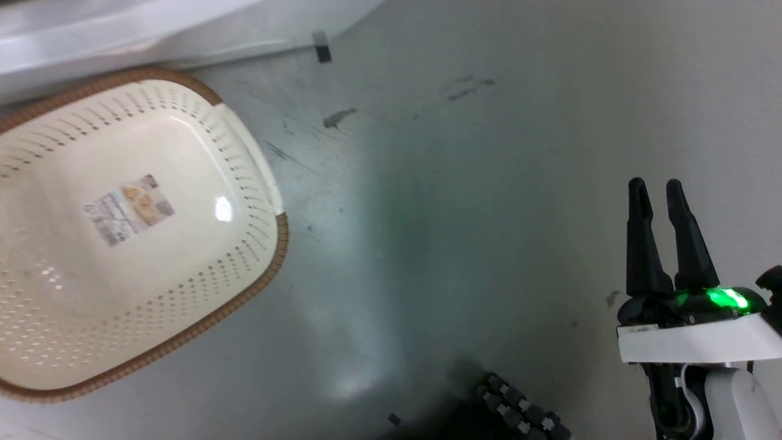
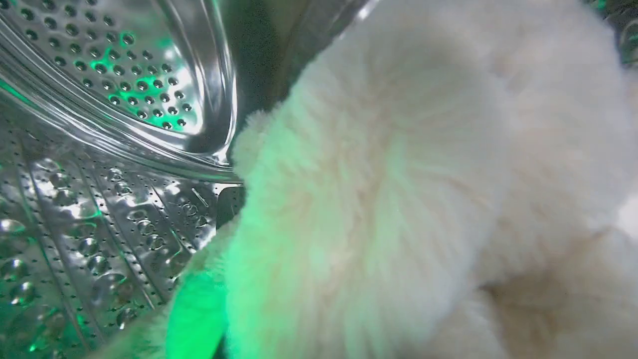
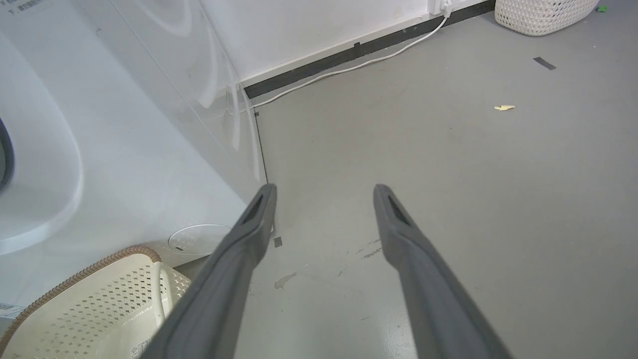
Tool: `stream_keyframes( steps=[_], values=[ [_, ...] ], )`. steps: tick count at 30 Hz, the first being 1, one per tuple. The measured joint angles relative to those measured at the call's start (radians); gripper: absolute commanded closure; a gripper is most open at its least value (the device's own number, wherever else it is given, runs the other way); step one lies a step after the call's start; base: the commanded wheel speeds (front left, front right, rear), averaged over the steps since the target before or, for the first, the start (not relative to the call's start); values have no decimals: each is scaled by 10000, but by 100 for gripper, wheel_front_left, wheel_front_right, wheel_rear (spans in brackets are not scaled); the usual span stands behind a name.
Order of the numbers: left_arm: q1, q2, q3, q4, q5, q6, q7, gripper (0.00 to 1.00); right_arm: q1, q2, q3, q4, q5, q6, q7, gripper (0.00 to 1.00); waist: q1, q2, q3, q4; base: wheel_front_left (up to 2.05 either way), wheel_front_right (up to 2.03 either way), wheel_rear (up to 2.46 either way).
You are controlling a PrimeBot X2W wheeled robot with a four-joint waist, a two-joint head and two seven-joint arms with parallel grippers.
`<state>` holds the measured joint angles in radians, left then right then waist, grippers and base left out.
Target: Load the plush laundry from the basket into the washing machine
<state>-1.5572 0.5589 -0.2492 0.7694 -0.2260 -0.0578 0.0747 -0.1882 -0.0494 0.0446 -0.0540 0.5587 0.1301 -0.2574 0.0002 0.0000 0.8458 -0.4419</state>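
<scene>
The fluffy cream plush laundry (image 2: 423,189) crowds the left wrist view, lying close against the camera inside the washing machine's perforated steel drum (image 2: 99,209). It hides my left gripper's fingers, so I cannot tell their state. The cream basket (image 1: 201,269) stands on the floor at the left with just a label sticker (image 1: 128,208) on its bottom; its corner (image 3: 99,309) also appears under the washer's white front (image 3: 124,149). My right gripper (image 1: 655,186) hovers open over bare floor at the lower right, its fingers (image 3: 249,229) spread with nothing between them.
The washer's white lower edge (image 1: 91,36) runs along the top left. A white cable (image 3: 349,67) follows the dark skirting. A white woven basket (image 3: 543,12) stands far off by the wall. Black tape marks (image 1: 322,49) and a yellow scrap (image 3: 504,107) lie on the grey floor.
</scene>
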Motion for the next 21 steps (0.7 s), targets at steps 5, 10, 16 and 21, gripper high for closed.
stream_keyframes(
  steps=[5,10,16,21],
  values=[
    [-557,190,-222,857,146,-159,-13,100,-40,0,67,-40,63,0,0,0,0,0,293,-191,0,0,0],
    [-767,146,-357,1440,146,-249,-462,100,-57,0,8,-40,58,-2,0,0,-1,0,218,-122,0,0,0],
    [-639,-259,-313,2155,-69,-238,-1409,0,-119,0,-407,-58,-182,0,0,0,-1,0,-208,141,0,0,0],
    [281,-748,0,2635,-731,-337,-2531,0,-126,-2,-802,-77,-696,-2,0,0,-2,1,-881,511,0,0,0]
  ],
)
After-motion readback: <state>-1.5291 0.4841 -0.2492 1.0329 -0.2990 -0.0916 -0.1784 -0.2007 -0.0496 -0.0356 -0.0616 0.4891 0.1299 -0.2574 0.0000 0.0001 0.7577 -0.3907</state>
